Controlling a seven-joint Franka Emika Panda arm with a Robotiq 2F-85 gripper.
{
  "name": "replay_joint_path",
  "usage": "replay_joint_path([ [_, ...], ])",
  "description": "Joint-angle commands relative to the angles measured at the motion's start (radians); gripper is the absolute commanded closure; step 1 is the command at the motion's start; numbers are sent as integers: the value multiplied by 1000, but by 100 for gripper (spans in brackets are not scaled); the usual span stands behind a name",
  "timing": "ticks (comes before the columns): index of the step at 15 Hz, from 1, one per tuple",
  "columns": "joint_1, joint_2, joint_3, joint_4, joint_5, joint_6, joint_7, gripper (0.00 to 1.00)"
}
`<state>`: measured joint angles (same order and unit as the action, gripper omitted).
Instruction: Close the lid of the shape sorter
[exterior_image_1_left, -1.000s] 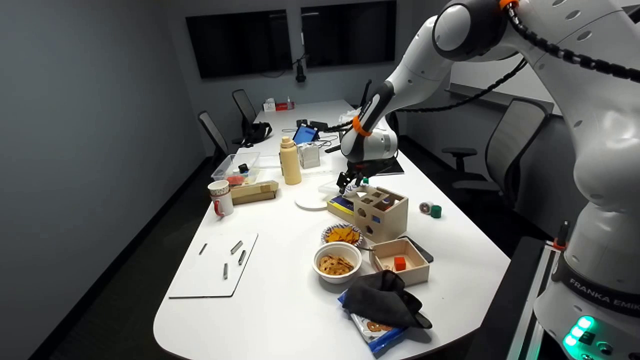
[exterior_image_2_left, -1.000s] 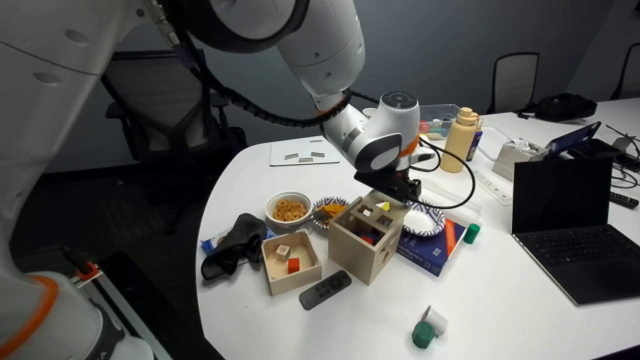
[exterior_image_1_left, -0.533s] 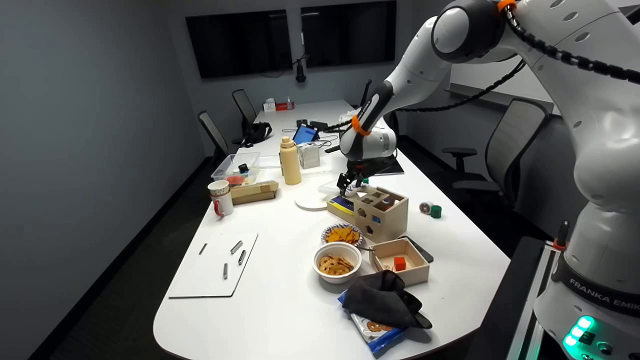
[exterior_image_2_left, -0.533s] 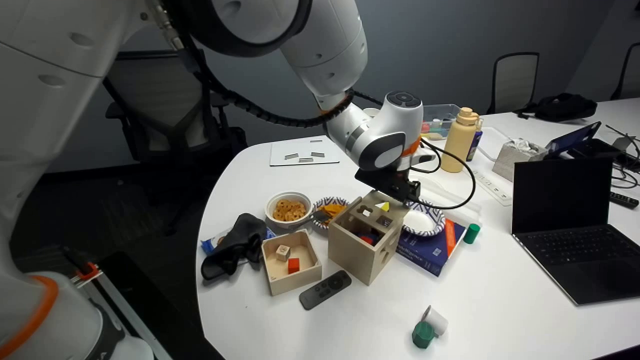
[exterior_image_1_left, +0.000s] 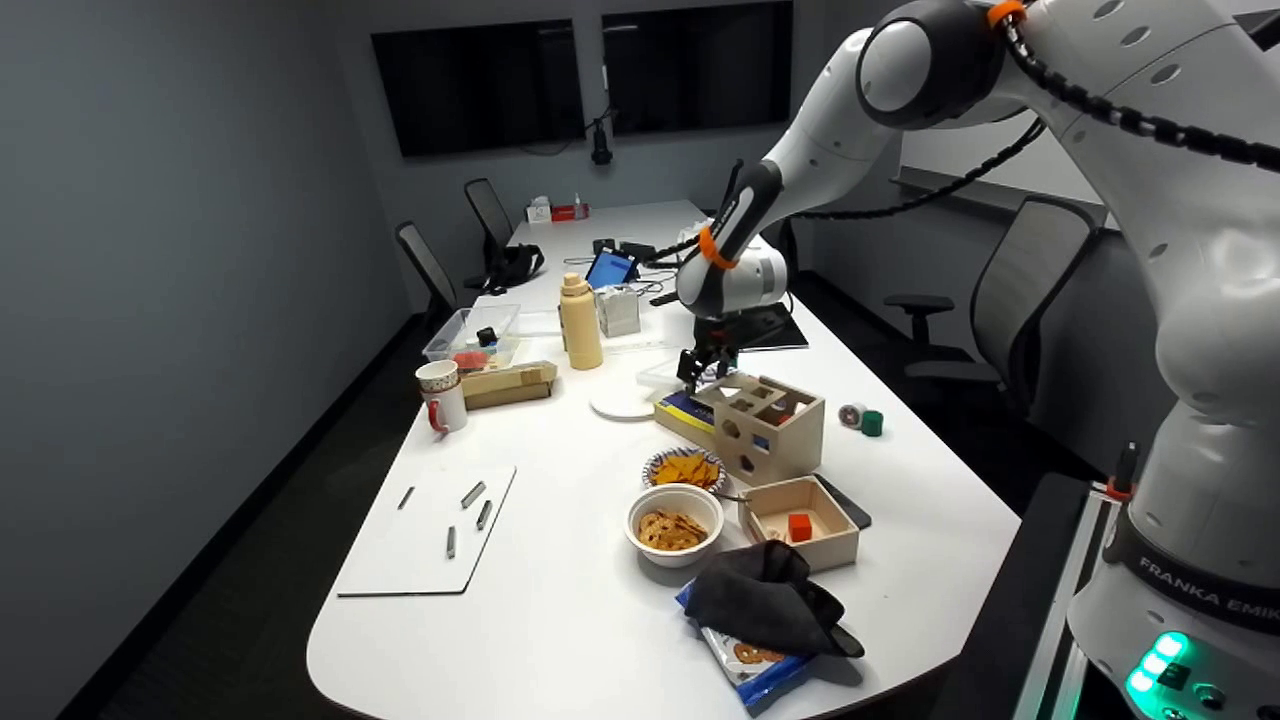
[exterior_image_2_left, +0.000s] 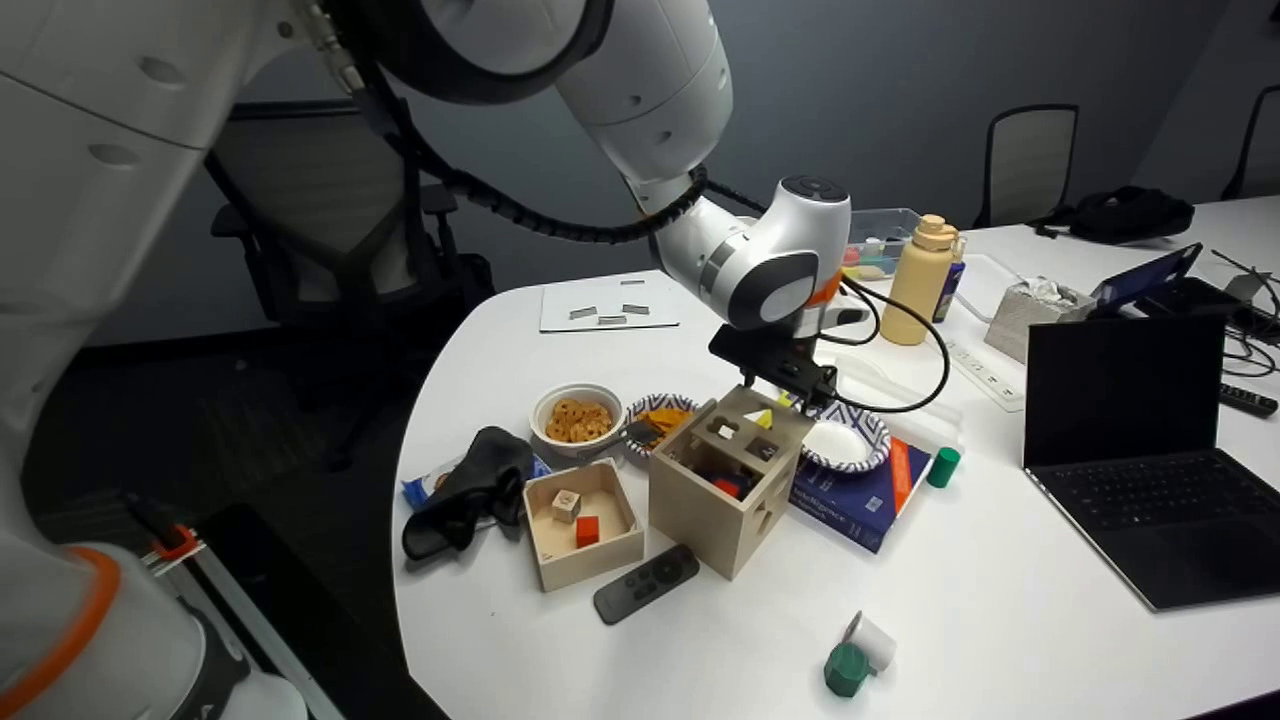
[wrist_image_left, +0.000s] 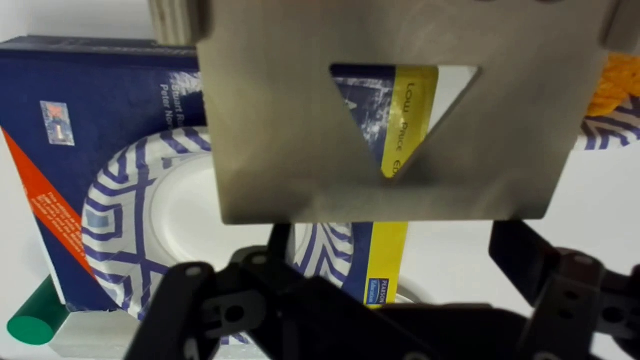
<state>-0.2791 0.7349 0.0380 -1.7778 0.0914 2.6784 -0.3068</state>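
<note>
The lid (wrist_image_left: 290, 135) juts out past the shape sorter (exterior_image_2_left: 695, 510), the tool (wrist_image_left: 393, 237) spread wide at its protruding edge.

"FRANKA EMIK" on arm base (exterior_image_1_left: 1195, 590), "LOW PRICE", "PEARSON Education", "Peter Nor" on book (wrist_image_left: 125, 92)

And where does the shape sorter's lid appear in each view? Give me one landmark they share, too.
In an exterior view: the lid is right of centre, just below mid-height.
In an exterior view: the lid is right of centre, a little below mid-height.
In the wrist view: the lid fills much of the upper half, up to the top edge.
Shared landmark: the blue book, in all three.
</note>
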Motion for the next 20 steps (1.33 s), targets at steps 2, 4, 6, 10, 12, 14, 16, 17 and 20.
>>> replay_joint_path([
  [2, 35, -8, -40, 26, -28, -101, 55, 0],
  [4, 44, -12, -50, 35, -32, -144, 68, 0],
  [6, 43, -9, -50, 50, -28, -194, 66, 0],
  [10, 50, -6, -59, 81, -29, -296, 73, 0],
  [12, 54, -3, -65, 94, -30, -339, 81, 0],
  [14, 57, 0, -68, 103, -31, -375, 86, 0],
  [16, 61, 0, -72, 107, -35, -402, 92, 0],
  [17, 62, 0, -74, 108, -36, -418, 95, 0],
  [20, 69, -1, -81, 109, -42, -445, 104, 0],
])
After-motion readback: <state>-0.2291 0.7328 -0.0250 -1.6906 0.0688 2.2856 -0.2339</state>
